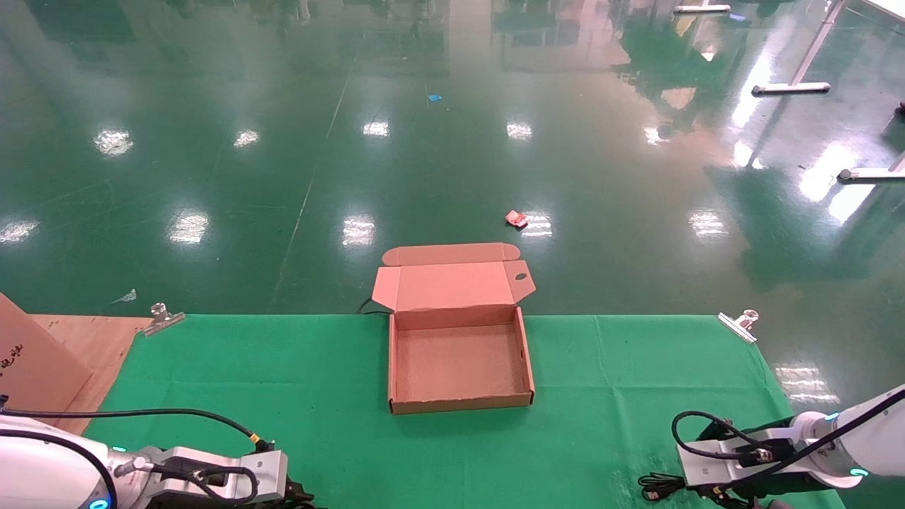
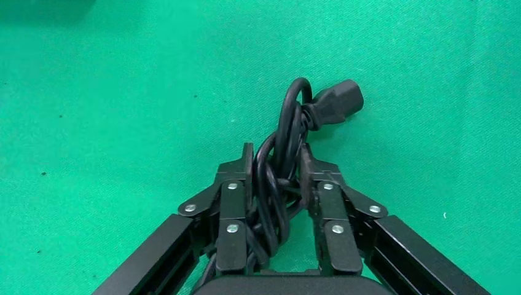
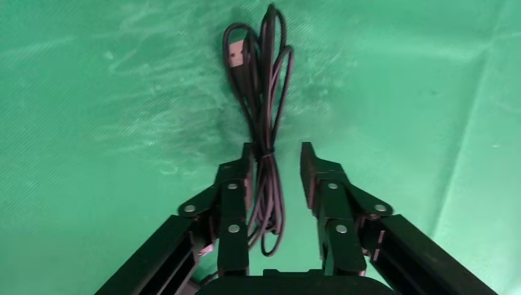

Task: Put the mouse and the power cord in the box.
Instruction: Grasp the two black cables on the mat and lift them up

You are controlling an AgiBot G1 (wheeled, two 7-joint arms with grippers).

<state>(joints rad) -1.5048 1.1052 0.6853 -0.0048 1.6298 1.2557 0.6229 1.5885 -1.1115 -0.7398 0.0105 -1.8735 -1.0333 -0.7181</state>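
Observation:
The box (image 1: pixel 459 404) lies open mid-table, its lid (image 1: pixel 452 284) folded back past the far edge and its inside empty. At the near left corner my left gripper (image 2: pixel 276 149) is closing on the power cord (image 2: pixel 289 120), a thick black coil. The coil fills the space between the fingers, and its chunky plug (image 2: pixel 339 101) pokes out beyond them. At the near right my right gripper (image 3: pixel 276 147) stands open. The mouse's thin bundled cable (image 3: pixel 261 92) runs between the fingers, against one of them, and its USB end (image 3: pixel 235 54) lies ahead. The mouse body is hidden.
Green cloth (image 1: pixel 283 367) covers the table. Metal clips (image 1: pixel 162 317) (image 1: pixel 739 324) pin its far corners. A wooden board with a cardboard sheet (image 1: pixel 28 360) borders the table's left side. Part of the thin cable (image 1: pixel 657 488) shows beside the right arm. Beyond the table is glossy green floor.

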